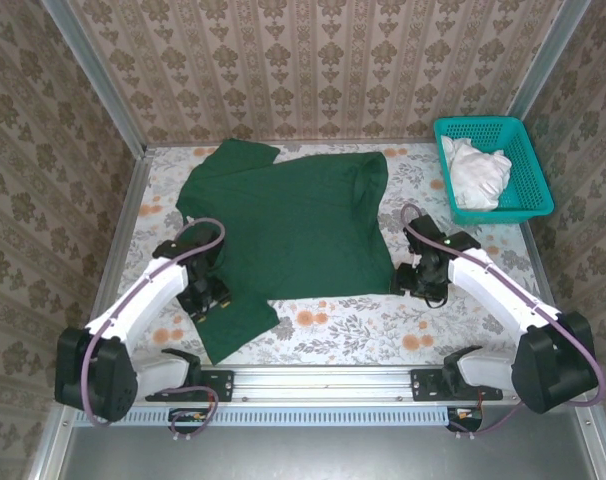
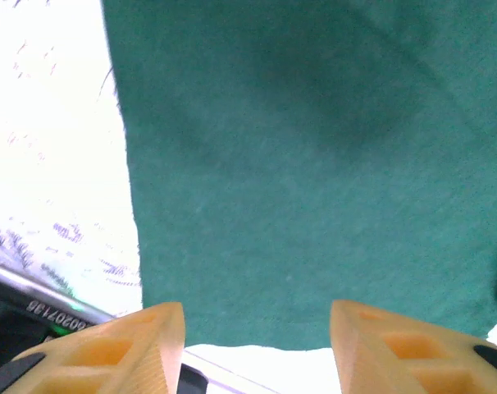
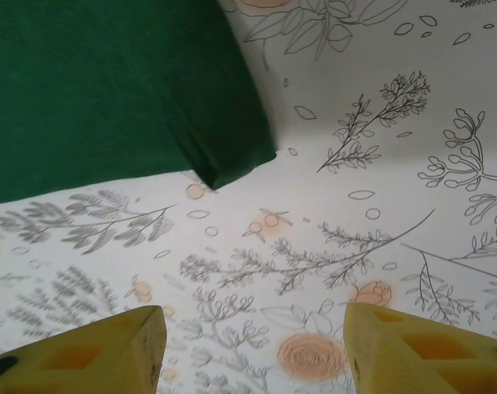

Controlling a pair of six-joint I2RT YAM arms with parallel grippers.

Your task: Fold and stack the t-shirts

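Observation:
A dark green t-shirt [image 1: 288,225] lies spread across the middle of the floral table cloth, one flap reaching toward the near left. My left gripper [image 1: 211,295] hovers over that near-left flap, open, with the shirt's hem [image 2: 257,246] just beyond its orange fingertips and nothing between them. My right gripper [image 1: 415,283] stands open beside the shirt's near right corner [image 3: 232,168], over bare cloth, a short way from the fabric. Its yellow fingers [image 3: 125,353] hold nothing.
A teal mesh basket [image 1: 528,190] at the back right holds white cloth [image 1: 476,172]. Patterned walls close in the table on three sides. A metal rail [image 1: 323,380] runs along the near edge between the arm bases.

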